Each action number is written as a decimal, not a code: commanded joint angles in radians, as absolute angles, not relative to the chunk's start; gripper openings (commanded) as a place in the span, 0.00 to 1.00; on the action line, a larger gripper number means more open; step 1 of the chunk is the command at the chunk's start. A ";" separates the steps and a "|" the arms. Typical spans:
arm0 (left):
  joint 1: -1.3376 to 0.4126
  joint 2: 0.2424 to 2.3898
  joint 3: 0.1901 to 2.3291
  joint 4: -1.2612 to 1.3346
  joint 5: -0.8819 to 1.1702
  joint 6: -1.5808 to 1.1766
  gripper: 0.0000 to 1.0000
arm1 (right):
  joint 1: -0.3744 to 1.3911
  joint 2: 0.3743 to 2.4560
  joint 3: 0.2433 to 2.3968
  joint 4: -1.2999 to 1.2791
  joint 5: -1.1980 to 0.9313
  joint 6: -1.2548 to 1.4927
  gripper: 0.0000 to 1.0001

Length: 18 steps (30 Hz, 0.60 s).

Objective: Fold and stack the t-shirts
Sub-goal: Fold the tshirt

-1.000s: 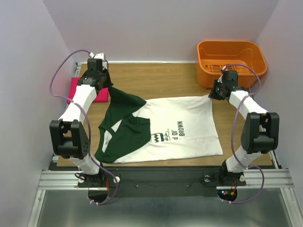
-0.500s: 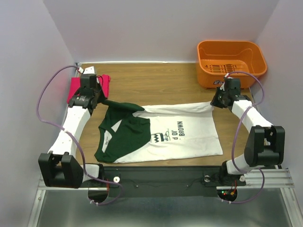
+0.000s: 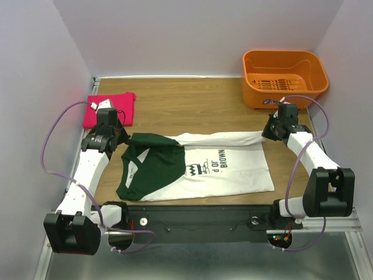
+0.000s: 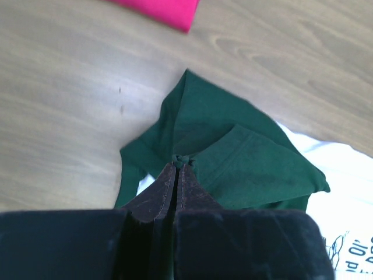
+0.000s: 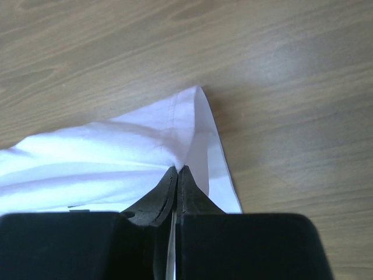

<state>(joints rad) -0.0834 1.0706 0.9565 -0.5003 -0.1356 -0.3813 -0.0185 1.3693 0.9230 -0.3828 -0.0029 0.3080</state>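
Note:
A white t-shirt (image 3: 227,166) with dark green sleeves and black "BROWN" print lies across the wooden table, its far edge lifted and folded toward the near side. My left gripper (image 3: 124,137) (image 4: 179,164) is shut on the green sleeve (image 4: 233,146) at the shirt's far left corner. My right gripper (image 3: 267,133) (image 5: 178,170) is shut on the white hem corner (image 5: 186,116) at the far right. A folded pink-red t-shirt (image 3: 111,108) (image 4: 160,9) lies at the far left of the table, beyond the left gripper.
An orange plastic basket (image 3: 284,76) stands at the far right corner, just beyond the right gripper. Grey walls close in the table on three sides. Bare wood (image 3: 186,105) shows between the shirt's folded edge and the back wall.
Both grippers have drawn the shirt's far edge toward the near side, so the white shirt is now narrower front to back. The left arm has uncovered the pink-red t-shirt.

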 commanded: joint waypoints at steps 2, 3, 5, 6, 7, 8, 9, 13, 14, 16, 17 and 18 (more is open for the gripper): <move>-0.081 0.965 0.894 -0.549 -0.169 -0.480 0.00 | -0.026 1.316 0.885 -0.406 0.064 0.330 0.01; -0.080 0.942 0.887 -0.551 -0.169 -0.491 0.00 | -0.026 1.319 0.874 -0.414 0.075 0.334 0.01; -0.080 0.920 0.874 -0.552 -0.166 -0.509 0.00 | -0.026 1.322 0.865 -0.420 0.083 0.342 0.01; -0.080 0.913 0.864 -0.563 -0.163 -0.528 0.00 | -0.026 1.327 0.861 -0.425 0.093 0.353 0.01; -0.080 0.901 0.861 -0.569 -0.161 -0.540 0.00 | -0.026 1.334 0.858 -0.426 0.097 0.356 0.01; -0.081 0.897 0.853 -0.578 -0.161 -0.557 0.00 | -0.026 1.339 0.856 -0.428 0.101 0.359 0.01; -0.080 0.893 0.850 -0.587 -0.163 -0.575 0.00 | -0.026 1.344 0.856 -0.431 0.103 0.362 0.01; -0.081 0.873 0.830 -0.614 -0.112 -0.641 0.00 | -0.026 1.359 0.856 -0.445 0.098 0.360 0.01; -0.081 0.867 0.822 -0.615 -0.107 -0.653 0.00 | -0.026 1.359 0.856 -0.445 0.098 0.359 0.01; -0.081 0.855 0.799 -0.624 -0.104 -0.678 0.00 | -0.026 1.361 0.853 -0.449 0.104 0.364 0.01; -0.080 0.851 0.793 -0.630 -0.107 -0.686 0.00 | -0.028 1.361 0.853 -0.449 0.104 0.367 0.01; -0.080 0.847 0.785 -0.637 -0.110 -0.693 0.00 | -0.026 1.359 0.851 -0.451 0.104 0.368 0.01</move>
